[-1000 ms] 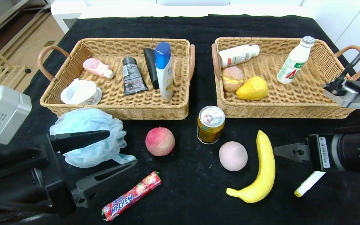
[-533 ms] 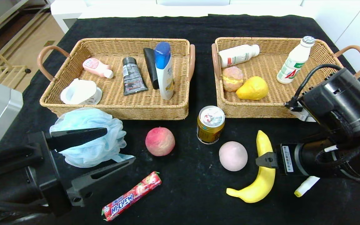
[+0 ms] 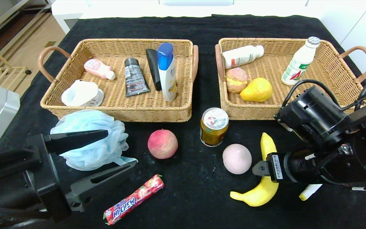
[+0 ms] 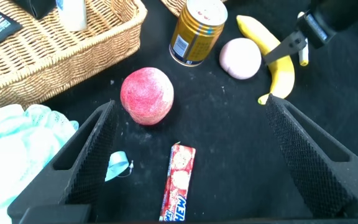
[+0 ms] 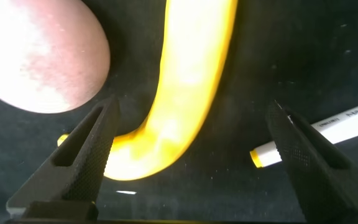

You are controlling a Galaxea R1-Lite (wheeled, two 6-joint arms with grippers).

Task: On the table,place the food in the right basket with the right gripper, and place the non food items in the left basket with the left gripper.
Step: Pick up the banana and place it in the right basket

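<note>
Both fingers [image 5: 86, 155] of the spread right hand [image 5: 191, 162] astride the banana [image 5: 188, 74], wrist view only.

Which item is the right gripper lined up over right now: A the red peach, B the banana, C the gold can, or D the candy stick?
B: the right gripper hangs open with the banana between its fingers, and the head view shows that arm over the banana's middle.

Wicker, cloth and metal on my screens.
I see matt black cloth on the worktop [image 3: 199, 28], rough woven wicker baskets [image 3: 119, 109], a glossy metal can [image 3: 214, 126], a smooth banana [image 3: 267, 146].
</note>
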